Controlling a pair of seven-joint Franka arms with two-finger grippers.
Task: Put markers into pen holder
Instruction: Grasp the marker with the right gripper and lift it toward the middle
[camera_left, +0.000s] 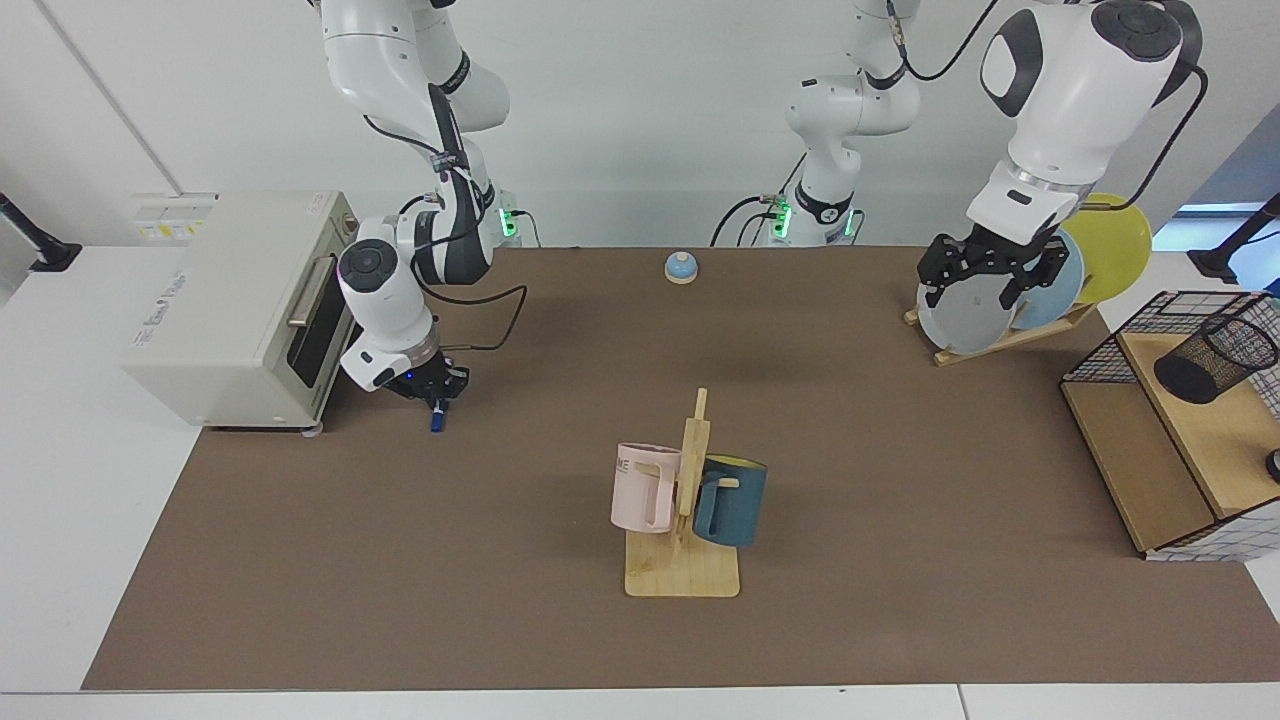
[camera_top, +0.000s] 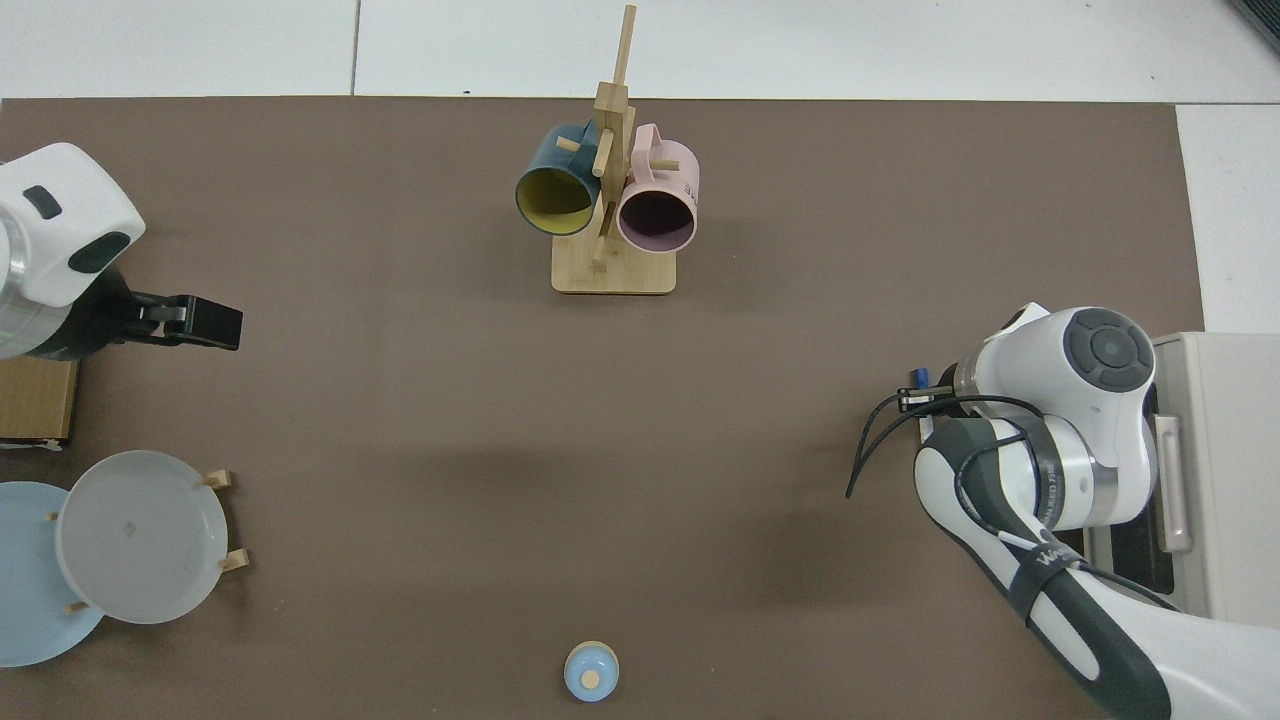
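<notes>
1. Beside the toaster oven (camera_left: 235, 300), your right gripper (camera_left: 438, 392) sat low over the brown mat (camera_left: 640, 640), and I judged the grasp of the marker (camera_left: 438, 418) to be the step in hand.
2. Your right gripper's fingers looked drawn in narrow around the marker's upper part; only its blue lower end showed below them, close to the mat. Whether that tip touched the mat, I could not tell.
3. From above, your right arm's wrist hid nearly all of the gripper; just a blue bit of the marker (camera_top: 917, 378) poked out past its edge.
4. Your left gripper (camera_left: 985, 278) hung well apart from the marker, in front of the grey plate (camera_left: 965, 312) on the plate rack. Its fingers stood spread wide and held nothing; that arm waited.
5. The pen holder (camera_left: 1216, 359) lay far across the table from your right gripper, tilted on the wooden shelf of the wire rack (camera_left: 1130, 345), near your left gripper's side.
6. The next move, as I read it, called for you to lift the marker clear of the mat and carry it across, past the mug tree (camera_left: 690, 500). A hand-over to the left arm may be needed, given how far the holder sat.
7. The holder's tilted mouth would ask for a matching angle on the marker.
</notes>
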